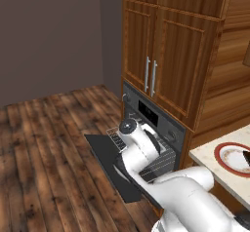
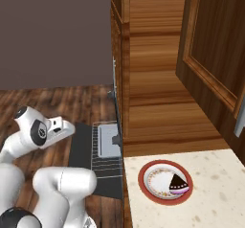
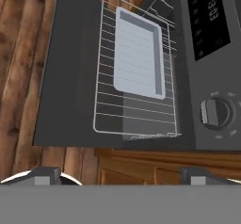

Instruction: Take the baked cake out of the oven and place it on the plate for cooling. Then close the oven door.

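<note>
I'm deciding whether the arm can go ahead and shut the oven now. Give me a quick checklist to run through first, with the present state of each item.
1. Baked cake on the plate: ok.
2. Plate fully on the counter: ok.
3. Gripper open and holding nothing: ok.
4. Wire rack pushed back inside the oven: not ok, it sticks out over the oven door, carrying the tray.
5. Oven door closed: not ok, it lies open.
6. Door handle within reach: cannot tell.

Dark grey oven door (image 3: 70, 68) carries a silvery wire rack (image 3: 134, 110) and pale blue-grey tray (image 3: 139, 53), while the red-brown-rimmed white plate (image 2: 149, 189) beside the oven (image 1: 168, 128) bears a near-black cake (image 2: 179, 182).
</note>
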You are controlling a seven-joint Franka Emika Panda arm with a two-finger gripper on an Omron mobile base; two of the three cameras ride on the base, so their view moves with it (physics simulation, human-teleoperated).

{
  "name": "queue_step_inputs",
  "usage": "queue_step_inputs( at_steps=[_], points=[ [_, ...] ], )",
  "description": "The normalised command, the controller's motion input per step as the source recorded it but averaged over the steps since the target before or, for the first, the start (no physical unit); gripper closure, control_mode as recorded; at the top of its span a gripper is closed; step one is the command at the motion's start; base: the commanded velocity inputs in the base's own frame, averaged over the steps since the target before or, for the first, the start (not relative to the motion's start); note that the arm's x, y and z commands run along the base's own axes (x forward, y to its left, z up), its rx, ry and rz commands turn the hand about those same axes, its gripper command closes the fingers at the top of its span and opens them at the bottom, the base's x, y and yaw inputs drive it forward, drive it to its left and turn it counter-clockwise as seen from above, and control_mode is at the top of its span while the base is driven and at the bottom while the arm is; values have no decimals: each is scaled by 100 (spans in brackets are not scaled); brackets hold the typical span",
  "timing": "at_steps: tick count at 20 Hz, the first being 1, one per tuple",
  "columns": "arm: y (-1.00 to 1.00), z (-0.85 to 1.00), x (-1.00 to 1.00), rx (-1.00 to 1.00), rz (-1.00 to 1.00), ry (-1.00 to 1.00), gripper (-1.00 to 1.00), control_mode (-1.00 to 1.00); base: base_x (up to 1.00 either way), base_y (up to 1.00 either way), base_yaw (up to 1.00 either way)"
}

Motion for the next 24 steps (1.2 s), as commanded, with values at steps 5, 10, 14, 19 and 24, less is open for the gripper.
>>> queue_step_inputs(
  at_steps=[5,10,14,19,24],
  points=[
    [0,-40,71,-1,0,0,-100,-100,0,0,0],
    [0,-48,68,-1,0,1,-100,-100,0,0,0],
    [0,-44,57,-1,0,4,-100,-100,0,0,0],
    [0,-37,52,-3,0,5,-100,-100,0,0,0],
    [1,-27,42,-3,0,2,-100,-100,0,0,0]
  ],
)
